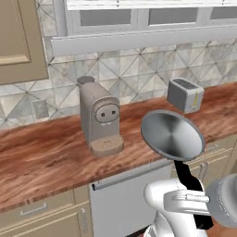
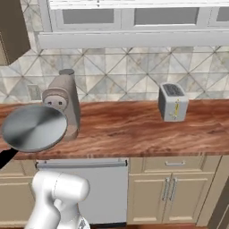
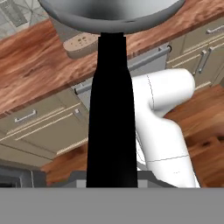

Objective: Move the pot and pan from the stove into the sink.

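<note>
Reddish wood counter (image 1: 46, 157) runs along a tiled wall, with a beige coffee machine (image 1: 99, 118) to the left and a grey toaster (image 1: 185, 95) further right, well apart. Pale cabinets and a steel dishwasher front (image 2: 107, 188) sit beneath. Up in the air, near the counter's front edge, hangs the pan (image 1: 172, 135), tilted so its silver inside faces the room. Its black handle (image 3: 111, 118) runs down into the gripper (image 3: 111, 181), whose jaws are clamped on it.

Shallow silver pan (image 1: 172, 135), straight black handle, held aloft in front of the counter, inside tilted toward camera.
</note>
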Robot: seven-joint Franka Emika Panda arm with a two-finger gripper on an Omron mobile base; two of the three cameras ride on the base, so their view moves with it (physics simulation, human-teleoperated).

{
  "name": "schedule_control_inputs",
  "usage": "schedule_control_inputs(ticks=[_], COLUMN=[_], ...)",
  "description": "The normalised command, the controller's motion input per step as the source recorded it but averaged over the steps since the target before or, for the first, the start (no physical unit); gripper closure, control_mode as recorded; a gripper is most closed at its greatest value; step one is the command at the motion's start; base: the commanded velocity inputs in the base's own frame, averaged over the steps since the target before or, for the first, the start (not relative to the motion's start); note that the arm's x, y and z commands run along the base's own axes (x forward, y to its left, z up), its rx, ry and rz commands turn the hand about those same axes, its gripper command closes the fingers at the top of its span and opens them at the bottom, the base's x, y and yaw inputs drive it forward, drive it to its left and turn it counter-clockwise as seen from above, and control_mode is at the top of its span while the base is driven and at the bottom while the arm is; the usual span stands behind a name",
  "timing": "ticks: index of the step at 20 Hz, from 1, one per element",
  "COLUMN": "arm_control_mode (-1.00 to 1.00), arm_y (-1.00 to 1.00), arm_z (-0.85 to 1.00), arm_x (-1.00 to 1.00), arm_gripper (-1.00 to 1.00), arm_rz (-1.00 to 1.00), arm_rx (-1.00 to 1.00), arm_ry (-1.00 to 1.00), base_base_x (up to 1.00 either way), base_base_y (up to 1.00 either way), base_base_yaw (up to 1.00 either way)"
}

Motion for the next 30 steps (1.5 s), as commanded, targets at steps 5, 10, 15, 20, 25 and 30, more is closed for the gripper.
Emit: schedule_control_inputs(ticks=[5, 10, 15, 20, 25, 30], arm_control_mode=[1.00, 1.00, 1.00, 1.00, 1.00, 1.00], arm_y=[0.00, 0.00, 0.00, 0.00, 0.00, 0.00], arm_z=[0.00, 0.00, 0.00, 0.00, 0.00, 0.00], arm_x=[0.00, 0.00, 0.00, 0.00, 0.00, 0.00], arm_gripper=[1.00, 1.00, 1.00, 1.00, 1.00, 1.00], arm_rz=[0.00, 0.00, 0.00, 0.00, 0.00, 0.00], arm_rx=[0.00, 0.00, 0.00, 0.00, 0.00, 0.00], arm_ry=[0.00, 0.00, 0.00, 0.00, 0.00, 0.00], base_base_x=[0.00, 0.00, 0.00, 0.00, 0.00, 0.00], base_base_y=[-0.17, -0.17, -0.16, -0.16, -0.16, -0.16], base_base_yaw=[-0.45, -0.45, -0.45, -0.45, -0.45, -0.45])
